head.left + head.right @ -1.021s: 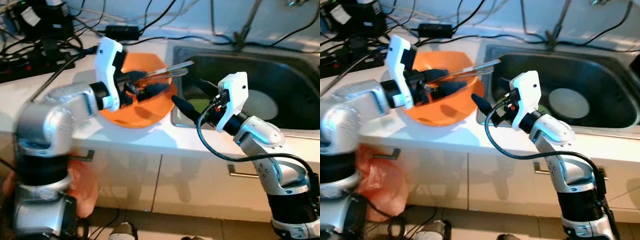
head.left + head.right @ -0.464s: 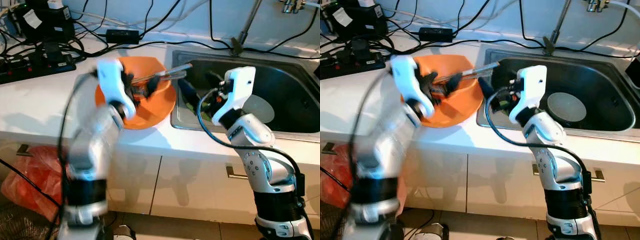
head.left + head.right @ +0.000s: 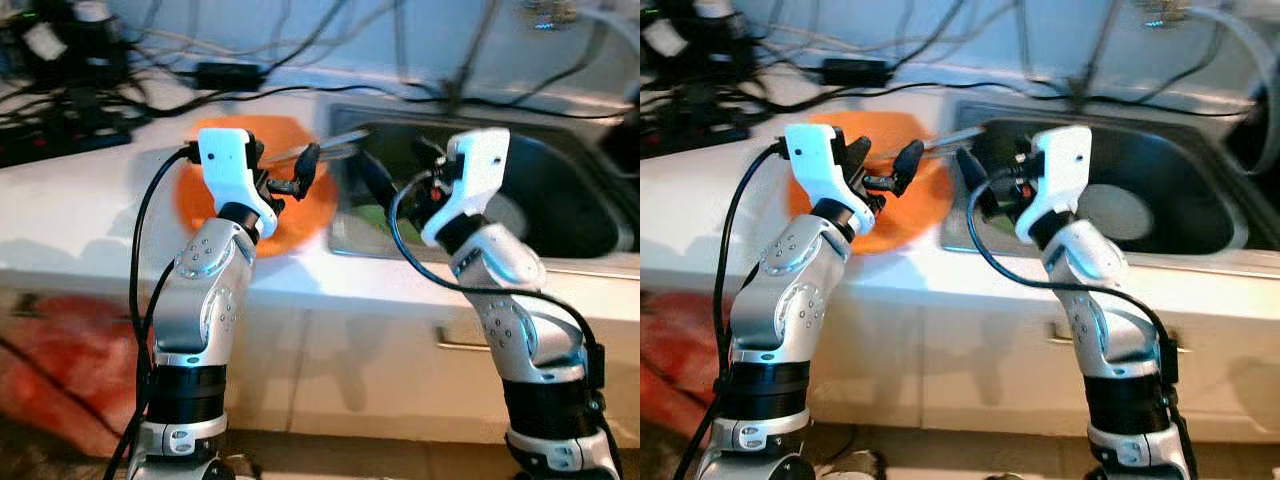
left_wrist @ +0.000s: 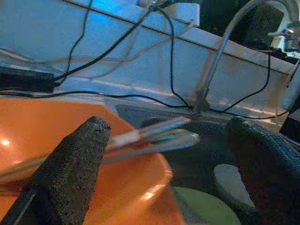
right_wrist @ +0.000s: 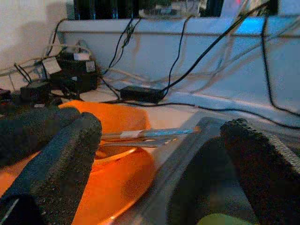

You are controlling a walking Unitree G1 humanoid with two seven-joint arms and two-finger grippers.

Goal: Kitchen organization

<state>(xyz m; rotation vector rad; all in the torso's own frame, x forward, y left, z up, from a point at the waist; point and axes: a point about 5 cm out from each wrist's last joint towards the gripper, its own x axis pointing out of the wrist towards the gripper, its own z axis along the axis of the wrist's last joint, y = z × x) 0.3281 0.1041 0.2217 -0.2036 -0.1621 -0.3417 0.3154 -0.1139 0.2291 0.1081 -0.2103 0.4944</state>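
An orange bowl sits on the white counter, just left of the sink. Two metal utensils lie in it, their handles sticking out over the sink's edge. My left gripper hovers open above the bowl's right side; the utensils pass between its fingers without being clamped. My right gripper is open over the sink's left end, pointing at the utensil handles and the bowl.
A white plate and something green lie in the sink. Cables and power bricks crowd the back left of the counter. Cabinet doors with a handle lie below, and a red bag hangs from a cabinet handle.
My left arm has swung from lying across the counter to upright, keeping its gripper at the bowl. The right gripper has risen toward the utensil handles. The camera has shifted.
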